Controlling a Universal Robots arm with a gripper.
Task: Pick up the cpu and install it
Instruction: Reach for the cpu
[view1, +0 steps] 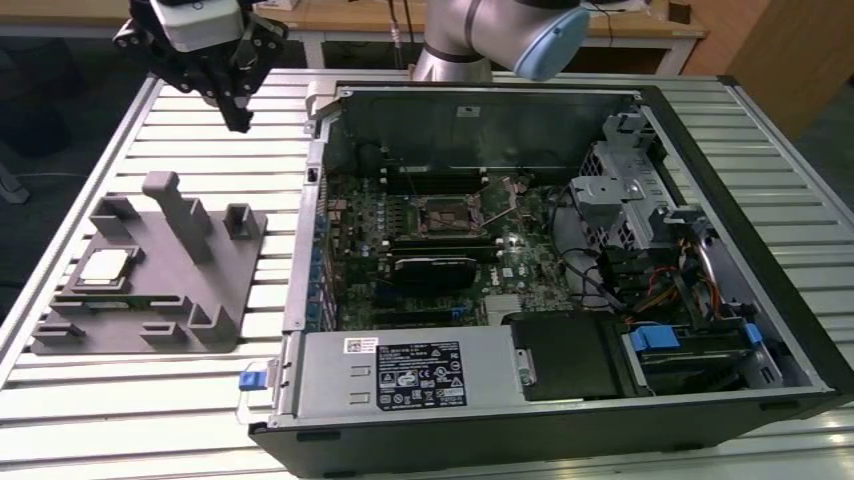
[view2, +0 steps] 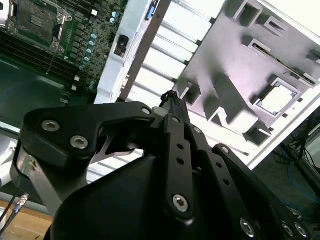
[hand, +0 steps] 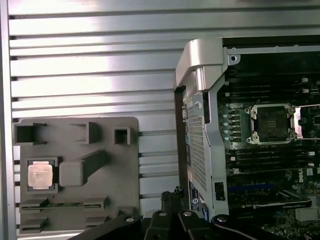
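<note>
gripper (view1: 242, 122): hanging in the air over the slatted table (view1: 200, 165), near the far corner of the open PC case (view1: 310, 200). Fingers look pinched together with nothing in them.
tray (view1: 220, 270): grey plastic thing lying flat on the table, on the exterior view's left of the case, nearer the camera than the gripper.
chip (view1: 107, 266): sitting flat in a square pocket of that tray, well apart from the gripper and not touched by anything.
chip looks: small flat square, shiny silvery top, thin tan edge around it. It shows pale and bright in both wrist views.
handling, my guess: light and stiff but delicate underneath, and the metal top is probably slick. I'd pinch it by two opposite edges and keep it level.
socket (view1: 441, 213): on the board inside the case, dark in the middle, looks empty to me.
</note>
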